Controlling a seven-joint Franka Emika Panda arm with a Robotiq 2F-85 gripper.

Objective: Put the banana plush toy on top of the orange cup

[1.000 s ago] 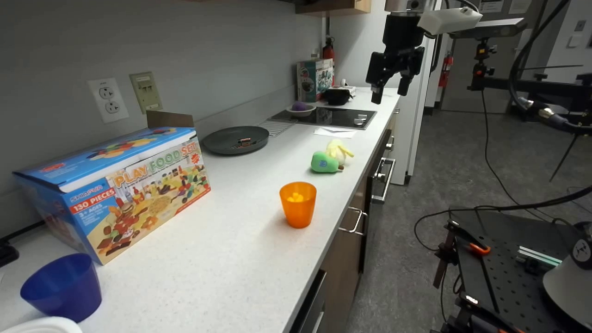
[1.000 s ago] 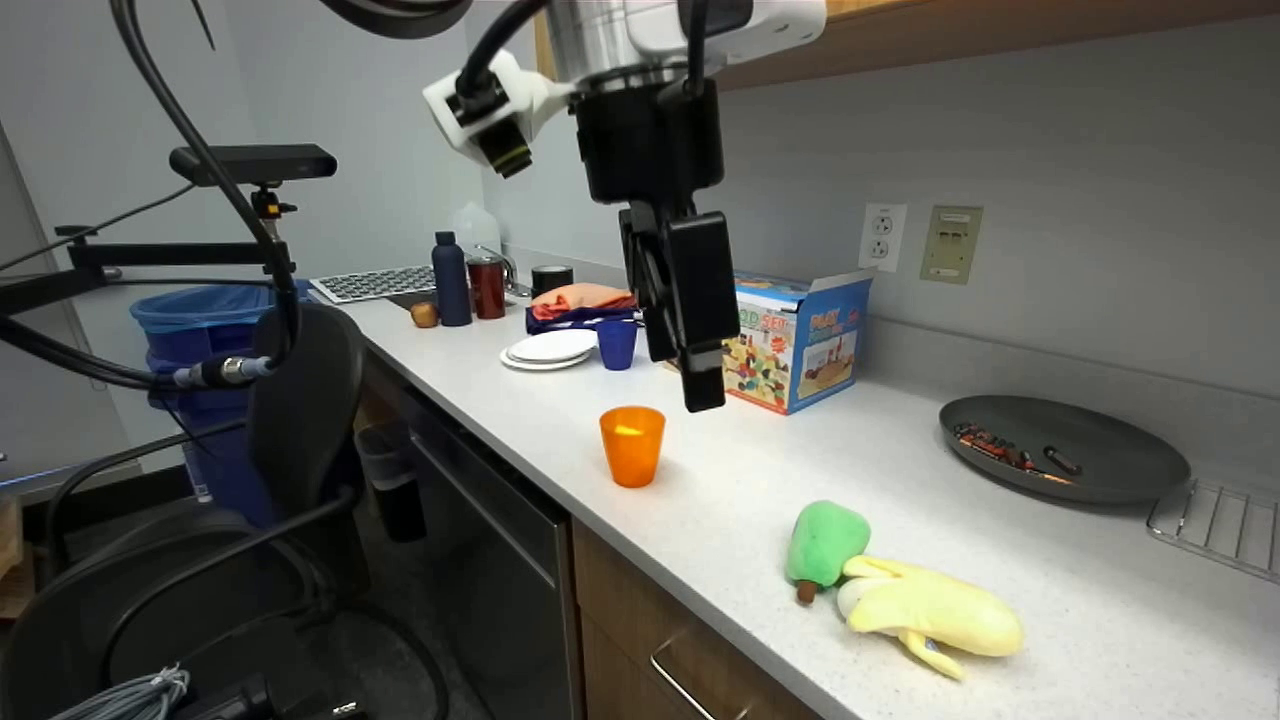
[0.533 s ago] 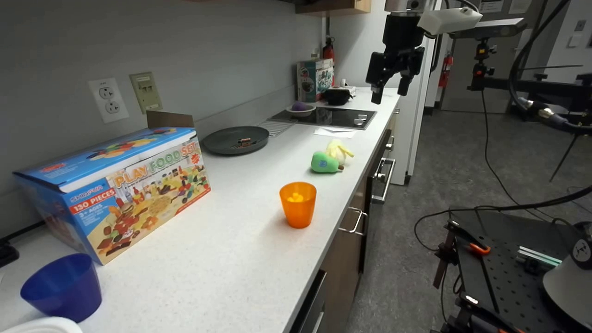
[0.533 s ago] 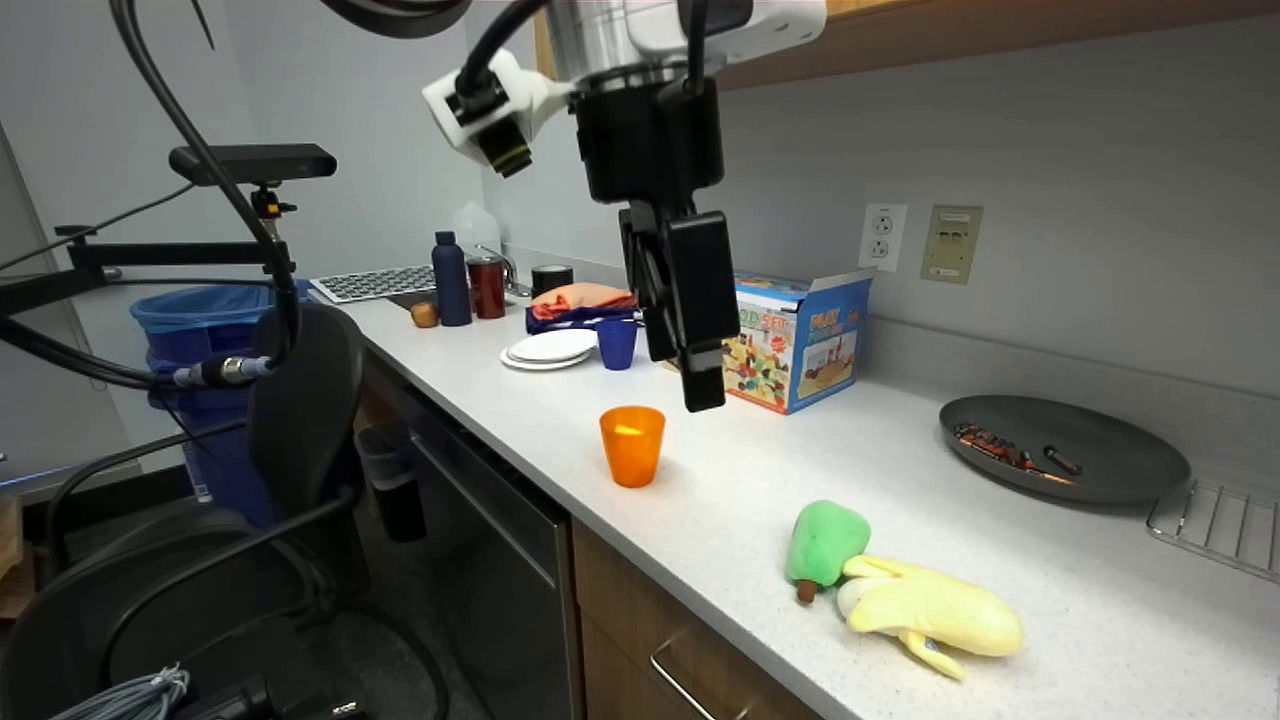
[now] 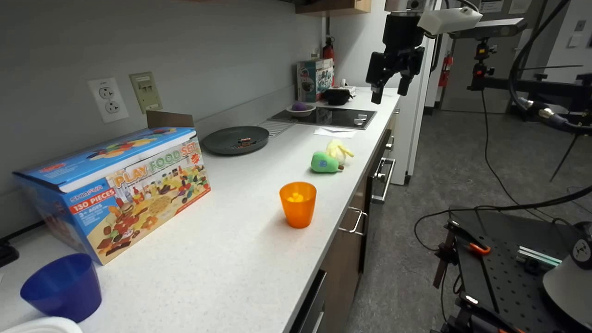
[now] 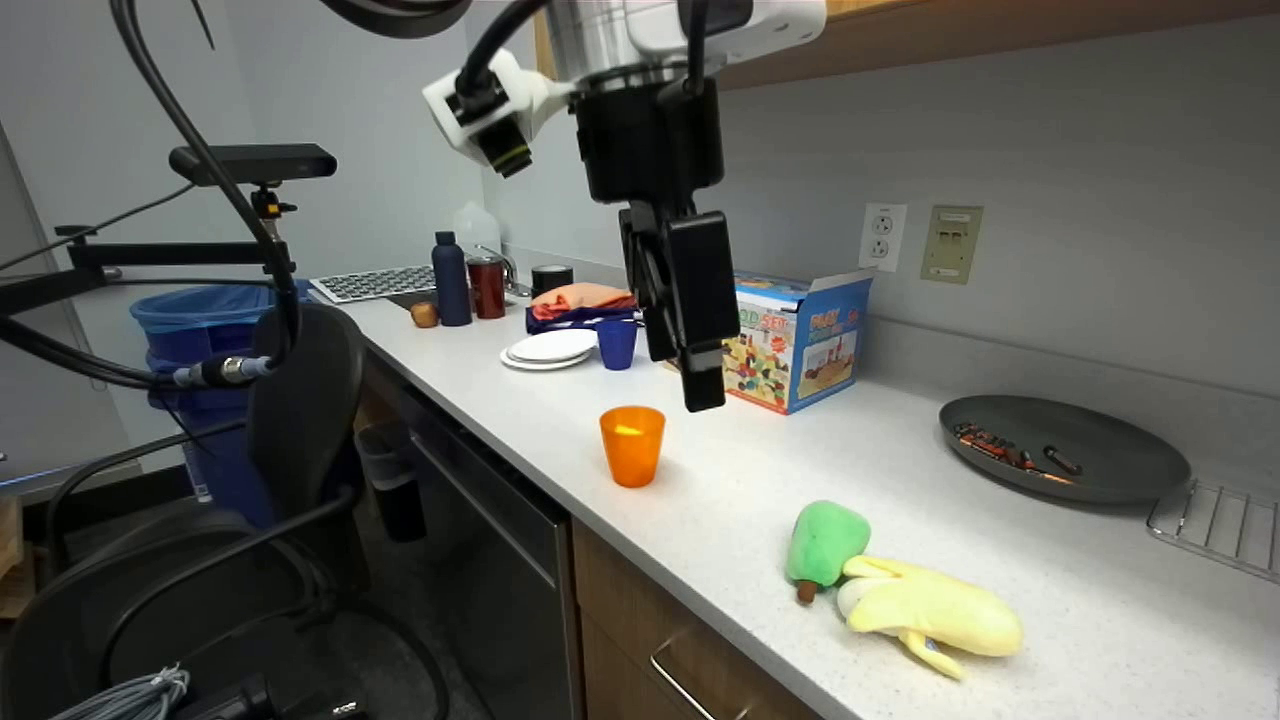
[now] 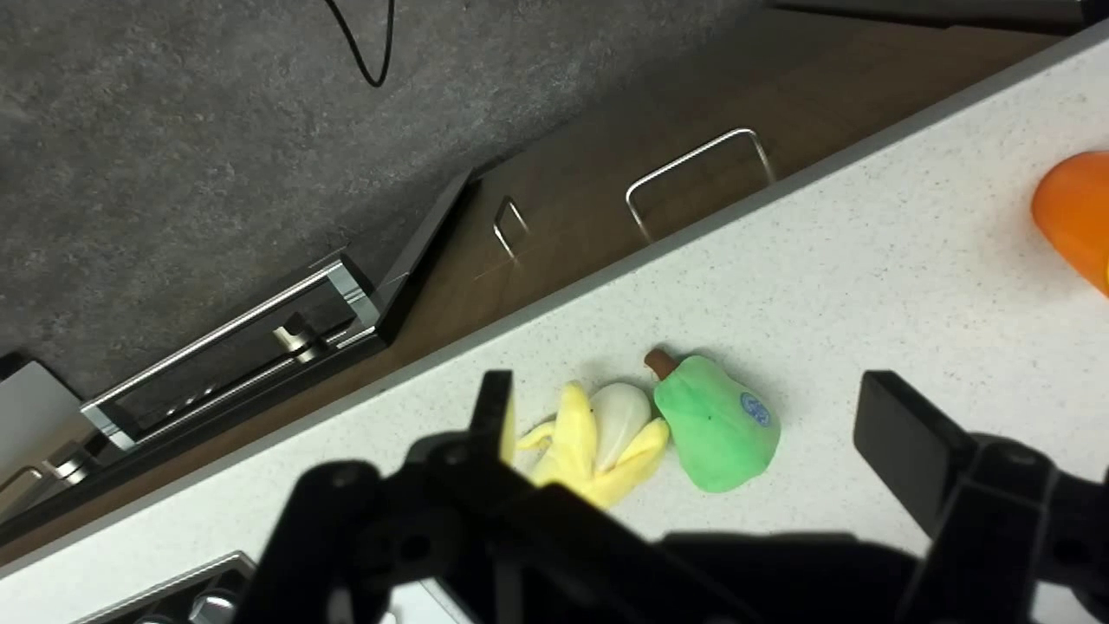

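Observation:
The banana plush toy (image 6: 940, 608), pale yellow with peeled flaps and a whitish middle, lies on the white counter in both exterior views. The wrist view shows part of the banana plush toy (image 7: 574, 433); the rest is behind a finger. Farther along the counter stands the upright orange cup (image 5: 298, 212), with something yellow inside. Only an edge of the orange cup (image 7: 1079, 208) enters the wrist view at right. High above the counter, my gripper (image 5: 390, 94) hangs pointing down. Its fingers are wide apart in the wrist view, nothing held, and the gripper (image 7: 689, 390) is open.
A green pear plush (image 7: 715, 429) touches the banana's flap end. Both toys lie close to the counter's front edge. Toward the wall are a play food box (image 5: 138, 185) and a dark pan (image 6: 1060, 450). A dark blue cup (image 5: 64, 289) and white plates (image 6: 550, 347) stand farther off.

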